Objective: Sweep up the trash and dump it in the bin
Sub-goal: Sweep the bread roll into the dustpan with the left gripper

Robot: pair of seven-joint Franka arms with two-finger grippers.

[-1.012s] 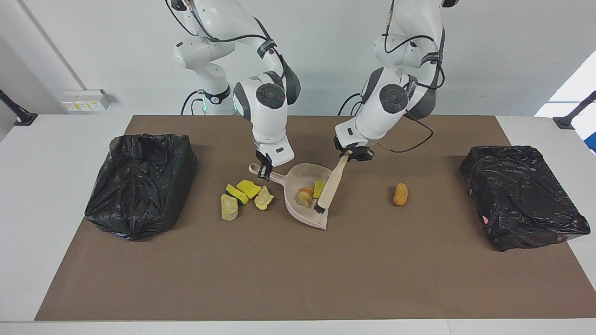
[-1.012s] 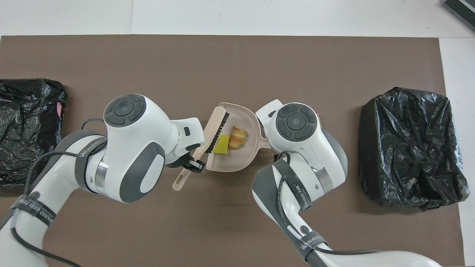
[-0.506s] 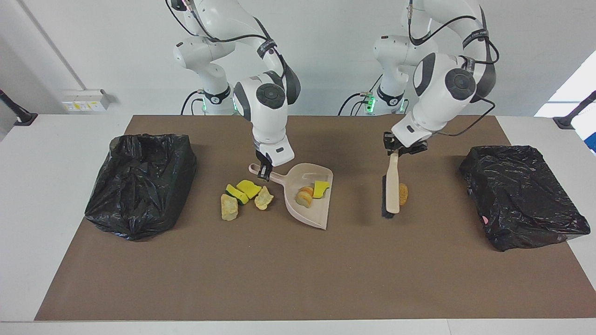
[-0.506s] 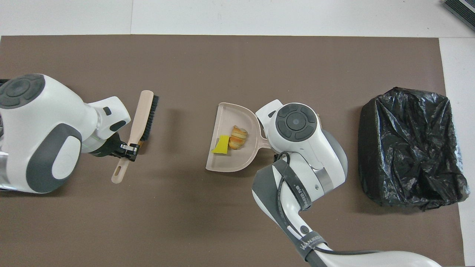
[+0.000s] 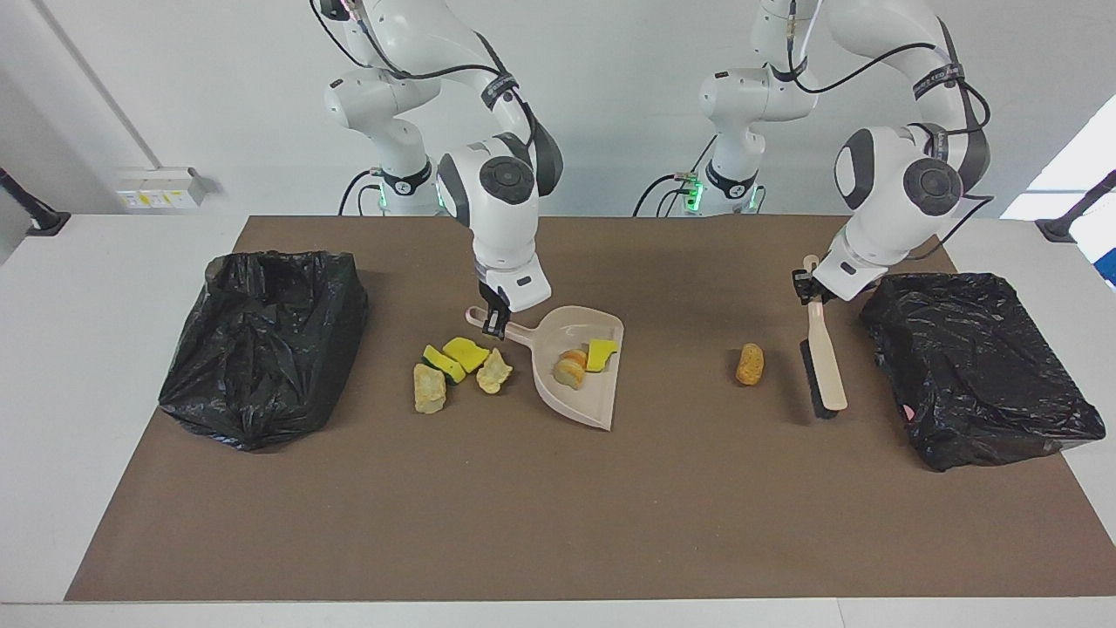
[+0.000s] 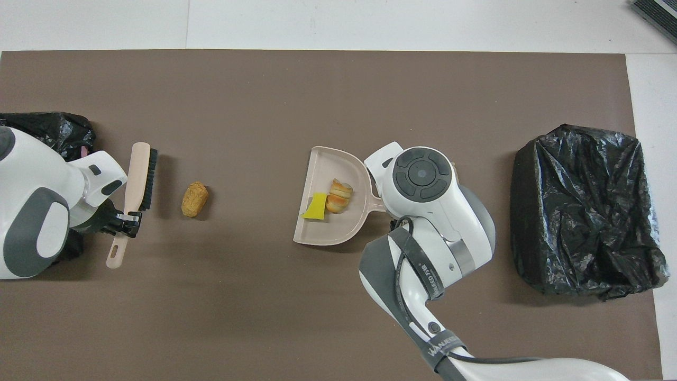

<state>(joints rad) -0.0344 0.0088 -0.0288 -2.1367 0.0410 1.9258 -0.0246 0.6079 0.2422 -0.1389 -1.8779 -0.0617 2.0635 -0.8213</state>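
Observation:
My right gripper (image 5: 495,324) is shut on the handle of the beige dustpan (image 5: 571,403), which rests on the mat. It holds a yellow sponge piece (image 5: 600,354) and a beige chunk (image 5: 571,368); both show from overhead, the sponge (image 6: 316,206) and the chunk (image 6: 338,196). Two beige chunks (image 5: 429,388) and two yellow sponge pieces (image 5: 466,353) lie beside the pan, toward the right arm's end. My left gripper (image 5: 809,283) is shut on the brush (image 5: 825,373), its black bristles facing the golden-brown lump (image 5: 750,364). The brush stands apart from the lump (image 6: 194,199).
A black bag-lined bin (image 5: 261,344) stands at the right arm's end of the brown mat. Another bin (image 5: 976,366) stands at the left arm's end, close beside the brush. From overhead my right arm hides the loose pile and the right gripper.
My left gripper has carried the brush out of the dustpan, over the golden-brown lump, to between it and the left arm's end bin. The right arm and dustpan have not moved.

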